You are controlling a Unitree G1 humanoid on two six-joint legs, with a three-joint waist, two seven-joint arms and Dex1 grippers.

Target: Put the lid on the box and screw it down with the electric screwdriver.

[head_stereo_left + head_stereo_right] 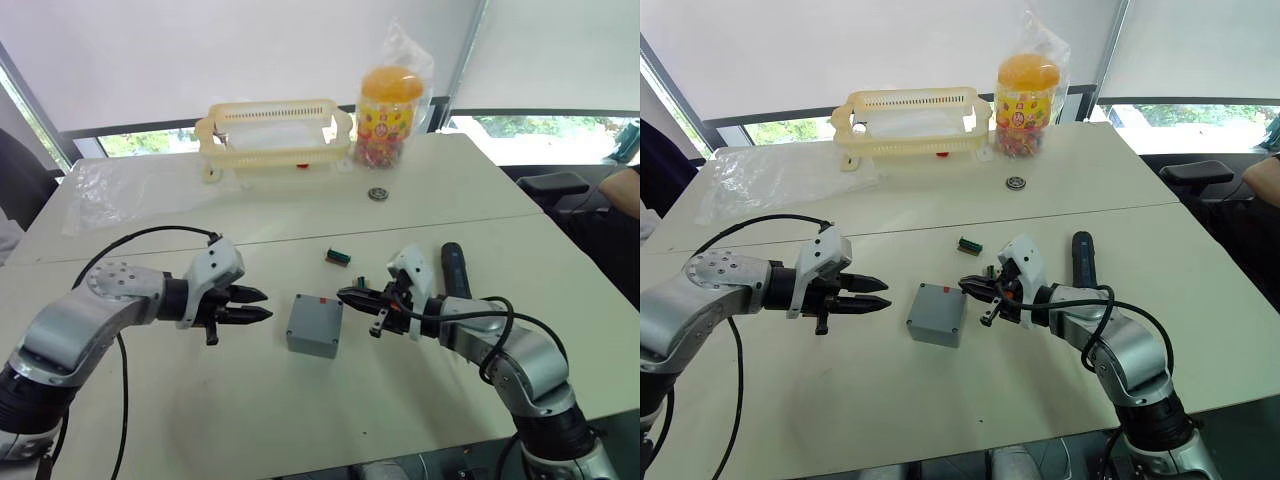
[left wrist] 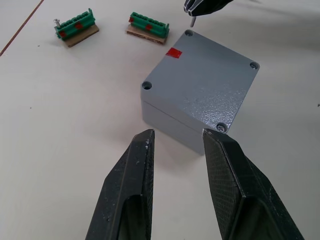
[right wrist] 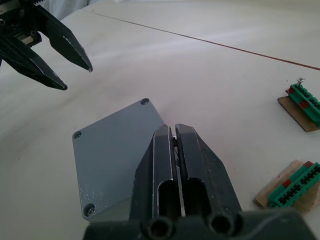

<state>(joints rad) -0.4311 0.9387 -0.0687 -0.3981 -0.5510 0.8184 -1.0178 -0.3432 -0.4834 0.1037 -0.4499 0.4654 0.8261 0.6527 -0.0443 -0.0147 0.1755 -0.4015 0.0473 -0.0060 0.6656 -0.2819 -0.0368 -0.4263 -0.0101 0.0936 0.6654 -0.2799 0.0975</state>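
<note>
The grey box stands mid-table with the lid lying flat on top and a red mark at one edge. One corner hole holds a screw head. My left gripper is open just left of the box, not touching it. My right gripper is shut on a small screw, its tip hovering over the lid's corner by the red mark. The electric screwdriver lies on the table behind my right forearm.
Two small green pieces lie just beyond the box. At the far edge stand a yellow basket and a candy jar, with a small round part nearby. Clear plastic lies far left.
</note>
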